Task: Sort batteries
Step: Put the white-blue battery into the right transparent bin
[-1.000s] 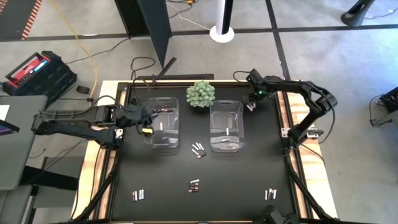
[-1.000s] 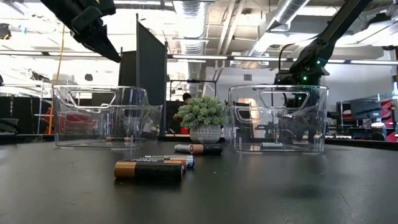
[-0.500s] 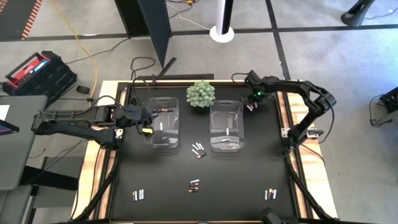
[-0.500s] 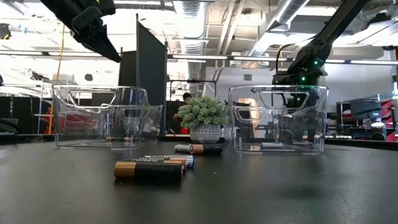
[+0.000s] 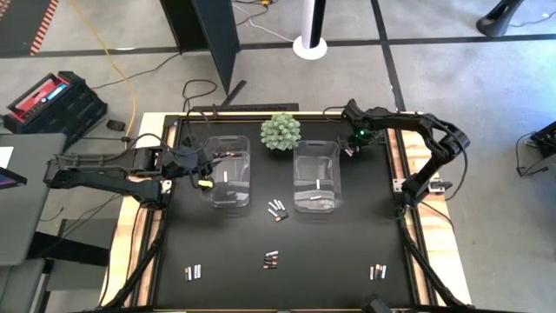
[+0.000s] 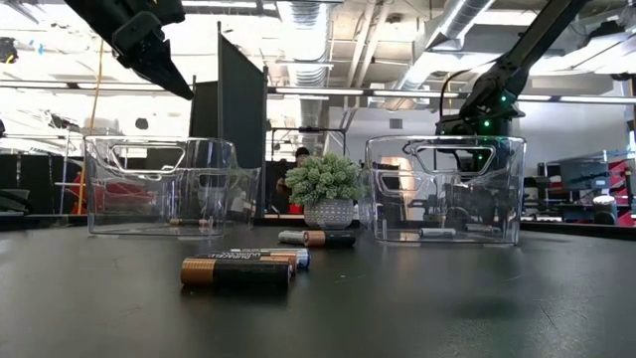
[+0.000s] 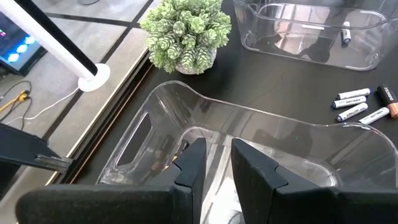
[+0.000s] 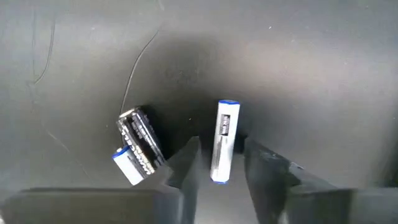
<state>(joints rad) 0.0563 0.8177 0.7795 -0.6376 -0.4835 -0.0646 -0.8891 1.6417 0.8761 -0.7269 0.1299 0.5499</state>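
Near the worktop's far right corner, the right gripper point(image 8: 214, 163) is straddling a pale battery point(image 8: 222, 141) on the worktop, fingers partly open and gripping nothing yet; next it probably needs closing squarely, clear of the neighbouring dark battery point(image 8: 138, 149).

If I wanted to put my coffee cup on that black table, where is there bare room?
The widest bare patch lies on the table, between the right bin and the battery group near the front-right corner. The strip between the middle batteries and the front-right ones is free too. It is crowded between the bins, around the plant, and by the right tool.
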